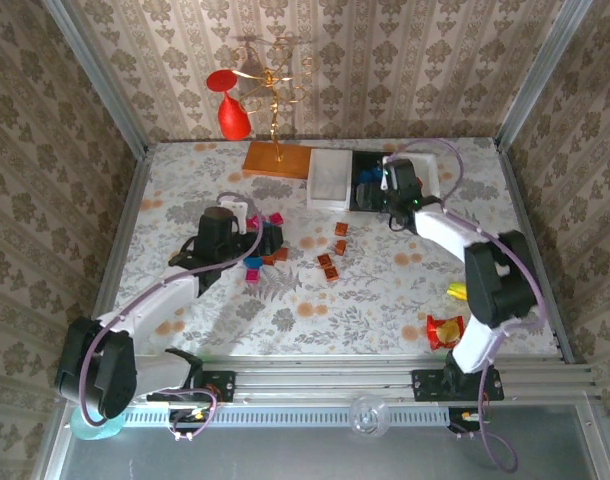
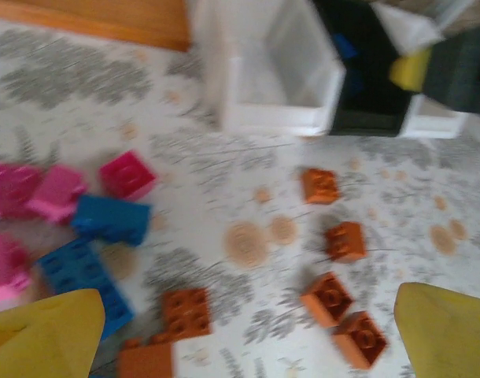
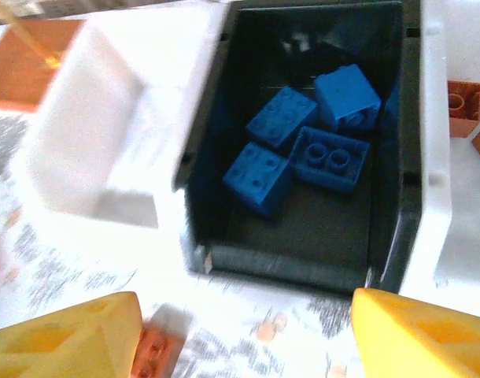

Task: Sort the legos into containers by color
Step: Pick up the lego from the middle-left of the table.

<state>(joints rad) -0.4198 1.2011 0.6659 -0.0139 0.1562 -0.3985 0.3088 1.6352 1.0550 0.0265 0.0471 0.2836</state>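
Note:
The legos lie loose on the flowered table: orange-brown bricks, blue ones and magenta-pink ones. My left gripper hangs open above them with nothing between its yellow fingertips. It is near the pink and blue cluster. The containers stand at the back: a white tray, a black tray holding several blue bricks, and a second white tray with orange bricks. My right gripper is open and empty just in front of the black tray, with an orange brick beside its left finger.
A gold wire stand on a flat orange base with a red ornament stands to the left of the trays. A red-yellow snack packet and a small yellow object lie near the right arm. Patterned walls enclose the table.

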